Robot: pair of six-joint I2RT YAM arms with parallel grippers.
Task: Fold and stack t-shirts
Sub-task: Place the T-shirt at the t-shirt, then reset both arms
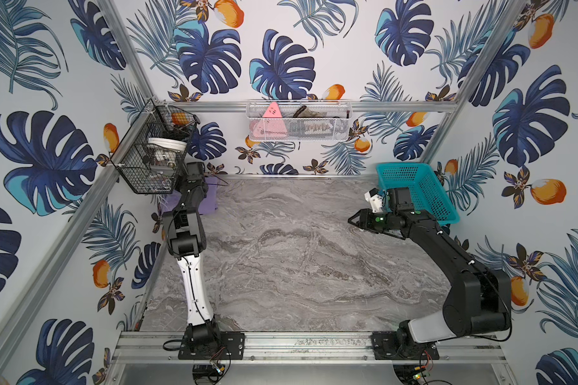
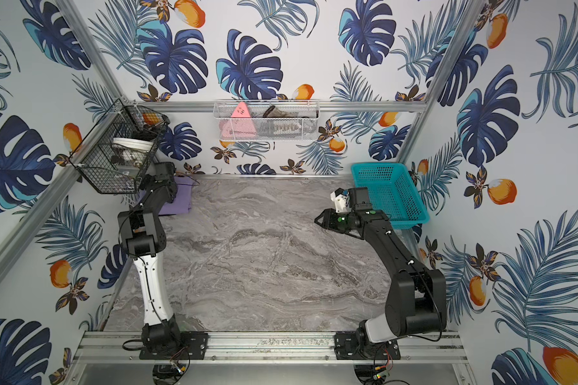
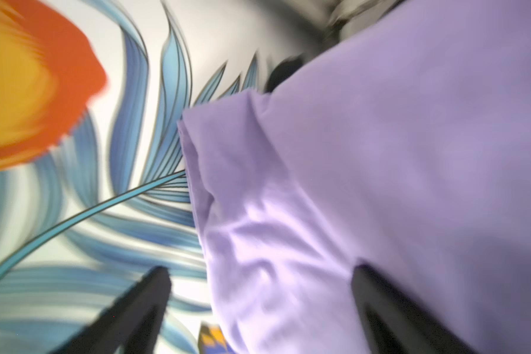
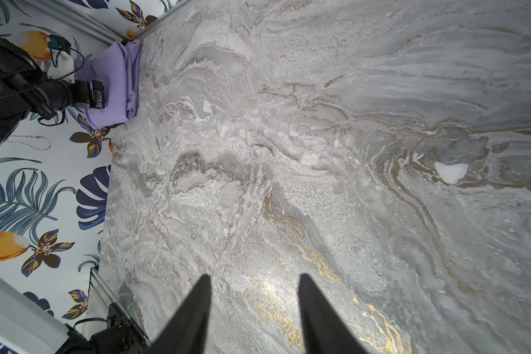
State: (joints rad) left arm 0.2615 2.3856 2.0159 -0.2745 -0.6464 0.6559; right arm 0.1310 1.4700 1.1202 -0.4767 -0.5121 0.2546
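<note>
Stacking, by the look: fold done, release stage. Across the marbled table (image 4: 380,122) from the black wire basket (image 1: 147,160), right gripper (image 4: 255,277) parted, empty. Below that basket, left gripper (image 3: 261,269) spread wide, clamping nothing, over the lavender shirt (image 3: 396,153): soft, matte, creased pad. Next: lift clear without snagging folds. Only 1 shirt discernible.
</note>
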